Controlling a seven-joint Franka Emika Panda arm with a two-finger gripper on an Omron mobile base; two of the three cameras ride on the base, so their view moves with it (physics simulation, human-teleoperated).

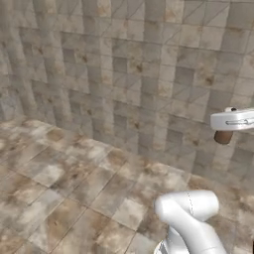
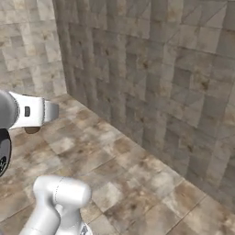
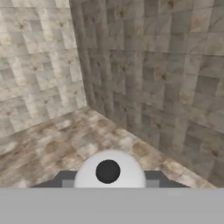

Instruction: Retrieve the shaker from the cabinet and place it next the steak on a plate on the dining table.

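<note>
— Looking at all that tiled wall (image 1: 149,64), mottled brown and grey, it takes up most of what's ahead. It meets a second wall at a corner (image 3: 83,65), seen from the hand.

— And the floor (image 1: 59,173) is the same sort of tile, only larger slabs. Where's the arm?

— Its white elbow (image 1: 191,208) bulges up low in front, and the white hand (image 1: 233,120) reaches out level, well above the floor.

— Is the shaker (image 3: 109,173) with it?

— Yes. A brown stub (image 1: 223,137) hangs just under the hand in the left base view, and the same brown end (image 2: 32,130) shows beneath it from the right. From the hand view, its white knob with a dark hole sits right at the bottom, between two grey blocks.

— So the gripper (image 3: 109,181) is holding it?

— It seems clamped on the shaker, carried aloft in mid-air, though the fingertips themselves are hidden.
</note>
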